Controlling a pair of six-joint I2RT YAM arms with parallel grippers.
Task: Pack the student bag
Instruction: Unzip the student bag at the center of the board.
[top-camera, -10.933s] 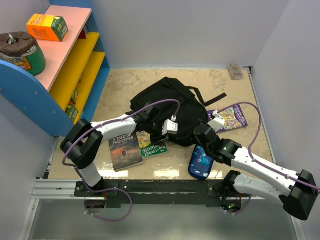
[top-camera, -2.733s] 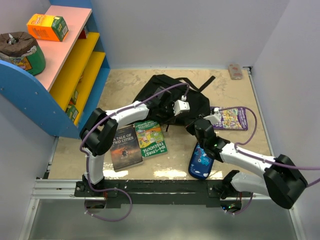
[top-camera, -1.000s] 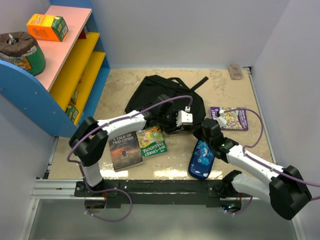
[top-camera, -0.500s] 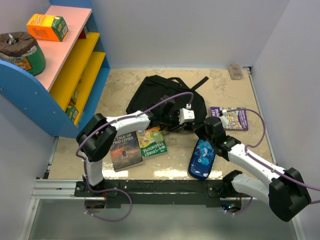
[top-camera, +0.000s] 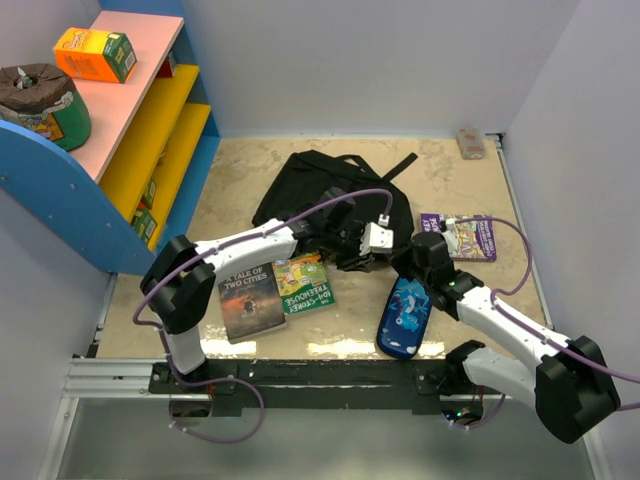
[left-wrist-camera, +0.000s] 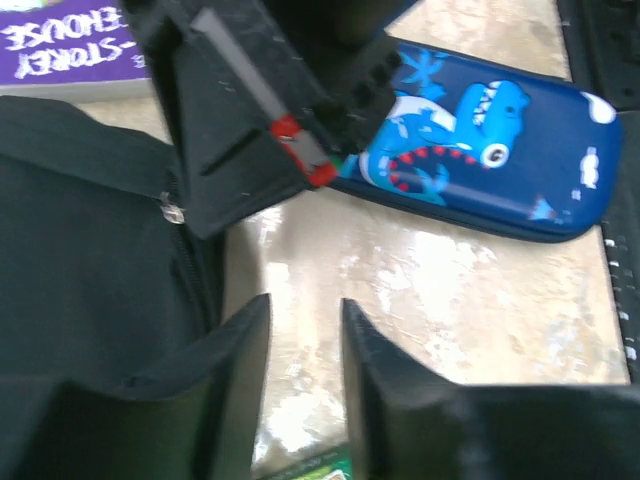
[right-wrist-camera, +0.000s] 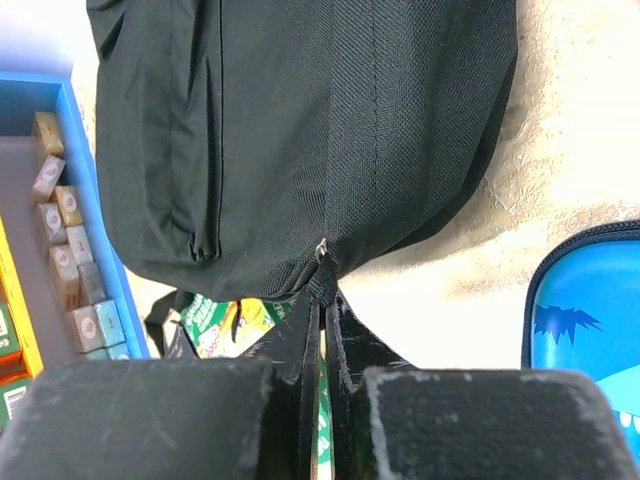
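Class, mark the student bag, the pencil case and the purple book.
student bag (top-camera: 310, 190), top view, upper fabric panel.
pencil case (top-camera: 403, 318), top view, lid middle.
purple book (top-camera: 468, 238), top view, cover centre.

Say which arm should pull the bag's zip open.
Right: the right gripper is shut on the tab at the zip of the bag; the left gripper stands open and empty beside it.

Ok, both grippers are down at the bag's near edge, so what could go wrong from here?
1. The right gripper is shut on a tab at the edge of the student bag; the floppy bag may slide rather than open.
2. The left gripper is open over bare table, beside the zip pull; closing there could miss it.
3. Both grippers sit close together, with the pencil case right beside them; a bump is possible.
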